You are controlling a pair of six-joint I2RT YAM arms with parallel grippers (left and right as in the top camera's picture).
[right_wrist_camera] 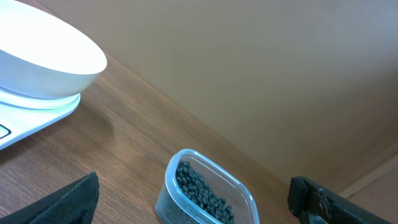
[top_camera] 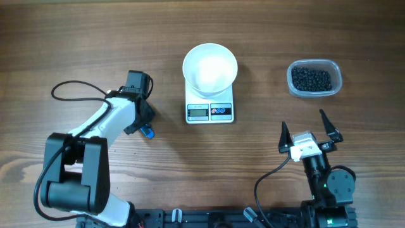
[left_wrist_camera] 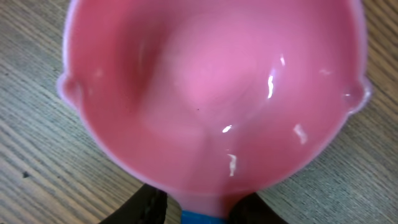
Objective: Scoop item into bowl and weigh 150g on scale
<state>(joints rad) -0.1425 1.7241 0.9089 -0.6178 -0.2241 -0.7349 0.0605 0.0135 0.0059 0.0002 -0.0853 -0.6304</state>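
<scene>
A white bowl [top_camera: 210, 66] [right_wrist_camera: 43, 56] stands empty on the white scale [top_camera: 210, 112] [right_wrist_camera: 18, 127] at the table's centre. The item, small black beans [top_camera: 311, 78] [right_wrist_camera: 202, 190], fills a clear plastic tub [top_camera: 294, 87] [right_wrist_camera: 169, 174] at the right. My left gripper [top_camera: 143, 121] [left_wrist_camera: 202, 210] is low over the wood left of the scale. Its fingers press both sides of the neck of a pink scoop [left_wrist_camera: 211, 93], whose blue handle [top_camera: 147, 132] [left_wrist_camera: 202, 218] sticks out. The scoop is empty. My right gripper [top_camera: 307, 131] [right_wrist_camera: 199, 200] stands wide open, short of the tub, holding nothing.
A black cable [top_camera: 73, 92] loops on the table left of the left arm. The right arm's base [top_camera: 329, 183] sits at the front edge below the tub. Bare wood lies between the scale and the tub.
</scene>
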